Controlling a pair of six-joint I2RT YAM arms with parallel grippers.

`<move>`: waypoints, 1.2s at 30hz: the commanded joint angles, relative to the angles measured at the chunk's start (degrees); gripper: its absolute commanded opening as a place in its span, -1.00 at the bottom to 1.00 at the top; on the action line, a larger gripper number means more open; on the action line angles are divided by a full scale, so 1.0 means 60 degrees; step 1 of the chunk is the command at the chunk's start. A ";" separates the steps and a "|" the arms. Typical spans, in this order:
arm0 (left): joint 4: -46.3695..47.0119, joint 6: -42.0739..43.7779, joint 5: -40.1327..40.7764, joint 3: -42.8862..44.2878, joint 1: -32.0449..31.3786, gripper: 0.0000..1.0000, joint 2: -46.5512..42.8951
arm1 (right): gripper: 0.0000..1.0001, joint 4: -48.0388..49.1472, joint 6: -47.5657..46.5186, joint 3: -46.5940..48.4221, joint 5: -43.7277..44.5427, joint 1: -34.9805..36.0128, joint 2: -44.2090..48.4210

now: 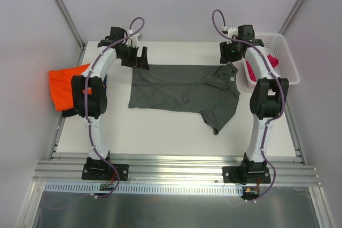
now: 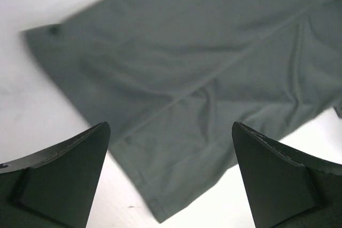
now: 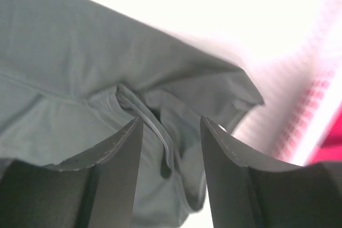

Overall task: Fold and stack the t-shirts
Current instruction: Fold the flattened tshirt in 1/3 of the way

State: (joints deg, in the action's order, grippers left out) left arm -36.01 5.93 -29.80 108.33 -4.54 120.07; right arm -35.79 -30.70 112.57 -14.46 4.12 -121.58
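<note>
Hovering wide open, the left claw [image 2: 171, 126] holds nothing. Its dark fingers [image 2: 64, 180] frame the hem end of the grey shirt [image 2: 203, 52], with clear air between them and the cloth. From overhead it sits at the shirt's far left corner.

Right claw [image 3: 171, 119]: fingers about half apart, nothing pinched. Through the gap shows the bunched collar end of the grey shirt; cannot tell whether the tips touch it. Overhead, this claw is over the shirt's far right corner.

Grey shirt lies crosswise on the white table [image 1: 160, 132], hem left, collar right. It is mostly flat, with a long crease along its length. One sleeve trails off its near right side.

Left of the grey shirt, well apart: an orange shirt [image 1: 64, 86], folded flat, hanging over the table edge.

Right of the grey shirt, just beside the collar end: a white basket [image 1: 286, 52] with a pink shirt [image 1: 272, 61] inside.
</note>
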 commanded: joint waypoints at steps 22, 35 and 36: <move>-0.0224 -0.0871 -0.0084 0.1822 -0.1500 0.98 0.2238 | -0.07 -0.0612 0.0736 0.0457 0.0139 -0.0114 -0.1343; -0.0034 -0.2175 -0.0571 0.2101 -0.1193 0.98 0.3118 | -0.05 -0.1429 0.0254 -0.0702 0.0520 -0.0599 -0.1269; -0.0019 -0.2205 -0.0585 0.2086 -0.1178 0.98 0.3133 | -0.05 -0.1621 0.0224 -0.0643 0.0578 -0.0613 -0.1328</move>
State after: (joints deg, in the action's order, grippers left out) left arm -36.18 -4.60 -32.40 118.98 -12.23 138.06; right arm -41.54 -27.83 108.07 -12.19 0.40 -129.75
